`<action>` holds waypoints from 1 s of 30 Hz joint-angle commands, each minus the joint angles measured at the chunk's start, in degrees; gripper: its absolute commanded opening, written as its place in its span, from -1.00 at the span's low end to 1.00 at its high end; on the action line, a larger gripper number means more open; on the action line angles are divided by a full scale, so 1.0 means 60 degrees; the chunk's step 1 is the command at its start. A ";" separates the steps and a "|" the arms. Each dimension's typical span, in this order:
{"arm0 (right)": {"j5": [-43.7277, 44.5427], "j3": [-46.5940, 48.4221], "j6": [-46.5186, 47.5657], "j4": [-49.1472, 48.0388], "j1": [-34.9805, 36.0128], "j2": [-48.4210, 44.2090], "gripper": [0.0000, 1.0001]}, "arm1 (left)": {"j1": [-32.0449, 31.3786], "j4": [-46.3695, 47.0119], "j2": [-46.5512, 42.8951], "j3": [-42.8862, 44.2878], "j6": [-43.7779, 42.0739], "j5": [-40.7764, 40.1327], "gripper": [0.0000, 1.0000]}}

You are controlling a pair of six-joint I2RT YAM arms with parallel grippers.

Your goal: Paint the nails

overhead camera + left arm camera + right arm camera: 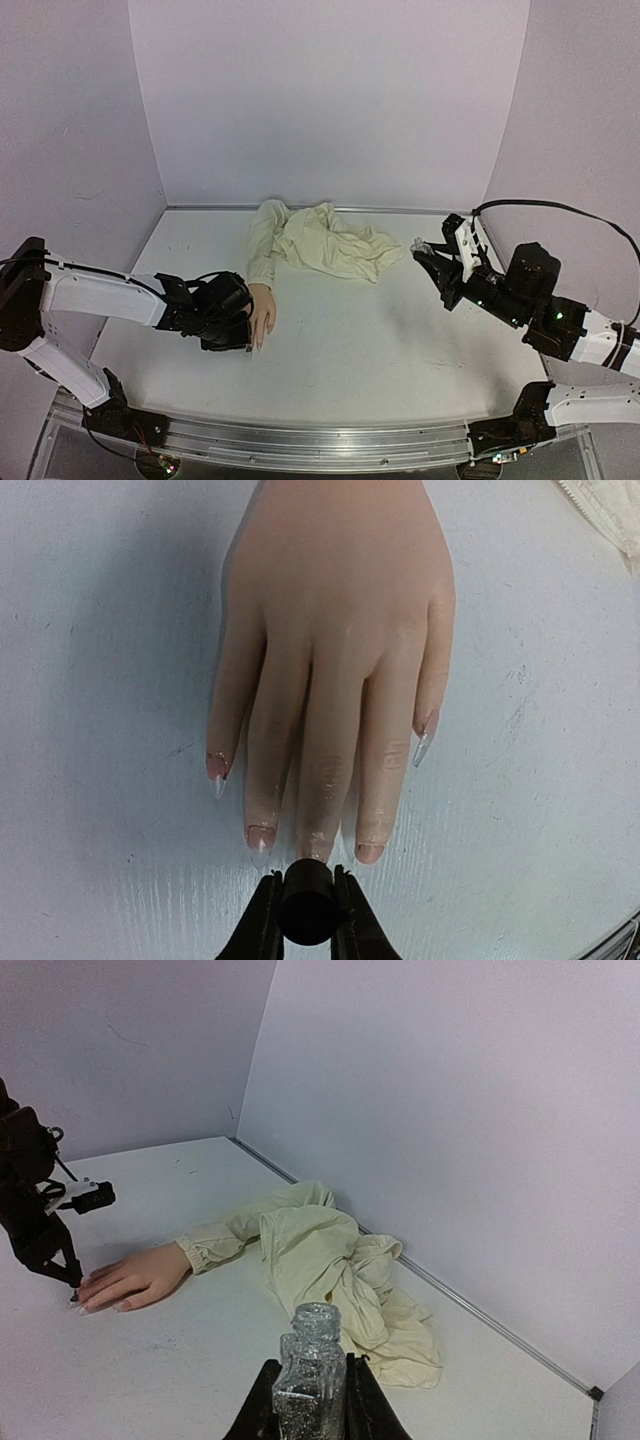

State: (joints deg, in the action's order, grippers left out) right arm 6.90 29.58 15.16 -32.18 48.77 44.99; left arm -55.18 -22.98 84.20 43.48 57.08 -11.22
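The pale mannequin hand (263, 308) lies palm down on the white table, its cream sleeve (325, 240) bunched behind it. In the left wrist view the hand (335, 630) has its fingers pointing at me, and its nails (260, 836) show pale pink with clear tips. My left gripper (306, 882) is shut on a black brush cap (306, 905), right at the middle fingertip; the brush and that nail are hidden under it. My right gripper (308, 1368) is shut on an open glitter polish bottle (312, 1380) and holds it up at the right (432, 256).
Lilac walls close the table at the back and on both sides. The crumpled cream fabric (340, 1270) lies along the back wall. A metal rail (300, 440) runs along the near edge. In the right wrist view the left arm (35, 1210) stands over the hand.
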 commanded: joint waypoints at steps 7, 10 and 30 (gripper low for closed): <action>0.0010 0.0006 -0.0139 -0.0774 -0.0071 -0.0087 -1.00 | 0.0012 0.0109 -0.0043 0.0033 0.0167 0.0117 -1.00; 0.0008 0.0006 -0.0139 -0.0775 -0.0059 -0.0087 -1.00 | 0.0012 0.0110 -0.0044 0.0018 0.0169 0.0131 -1.00; -0.0021 -0.0022 -0.0150 -0.0789 -0.0060 -0.0090 -1.00 | -0.0061 0.0110 -0.0100 -0.0113 0.0330 0.0217 -1.00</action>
State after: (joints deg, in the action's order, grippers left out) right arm 6.85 29.58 15.14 -32.21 48.75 44.99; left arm -55.20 -22.96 84.20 43.33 58.57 -10.07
